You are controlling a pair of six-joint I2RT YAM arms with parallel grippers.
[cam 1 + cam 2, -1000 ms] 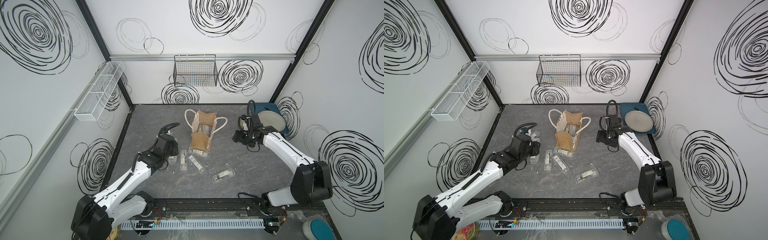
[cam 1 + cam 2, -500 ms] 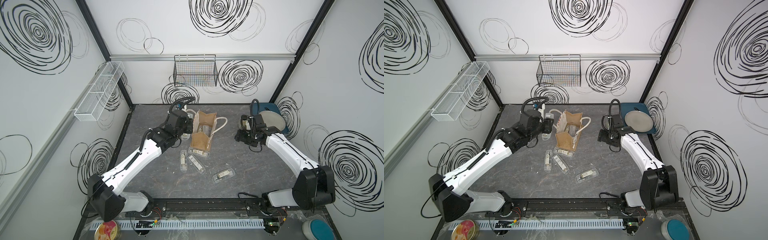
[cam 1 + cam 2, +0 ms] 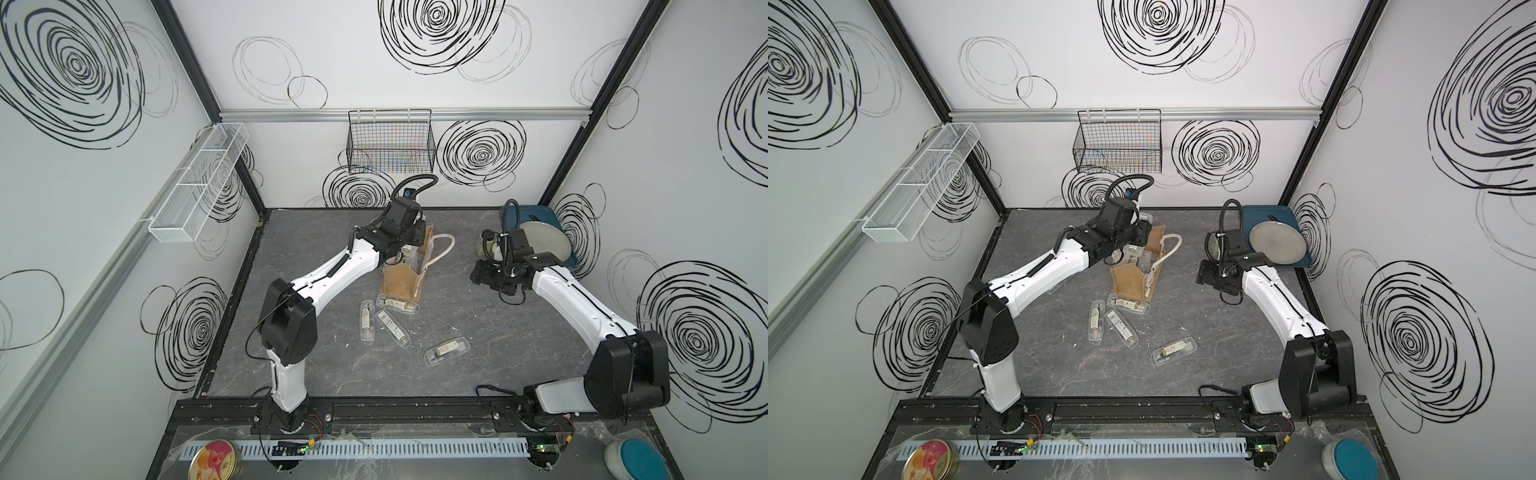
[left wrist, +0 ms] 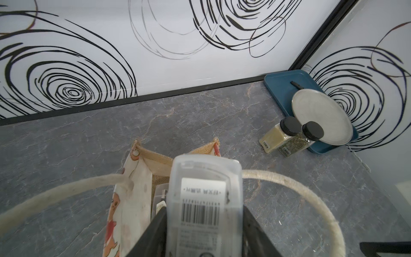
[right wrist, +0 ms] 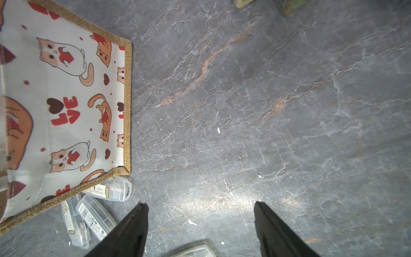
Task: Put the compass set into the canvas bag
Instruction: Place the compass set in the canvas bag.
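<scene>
Grey stone-look table (image 3: 332,374) inside a white booth with black swirl drawings. Toward the back of the table, near its middle, the canvas bag (image 3: 400,280), upright, with brown burlap ends, pale cat-print sides and white rope handles looping outward. Right at its open mouth, the left gripper (image 4: 203,222), jaws clamped on the compass set (image 4: 205,178), a clear plastic case with a barcode label. Inside the bag, a second clear case (image 4: 160,195), only partly visible. On the table in front of the bag, four more cases (image 3: 366,326): one touching the bag's foot, two close together just beyond it, one well apart. Off to the bag's side and clear of it, the right gripper (image 5: 200,204), jaws wide apart, empty, over bare table. In the back right corner, a blue tray (image 3: 548,214) with a round grey plate (image 3: 544,245), and two black-capped spice jars (image 4: 278,135) just beside it.
</scene>
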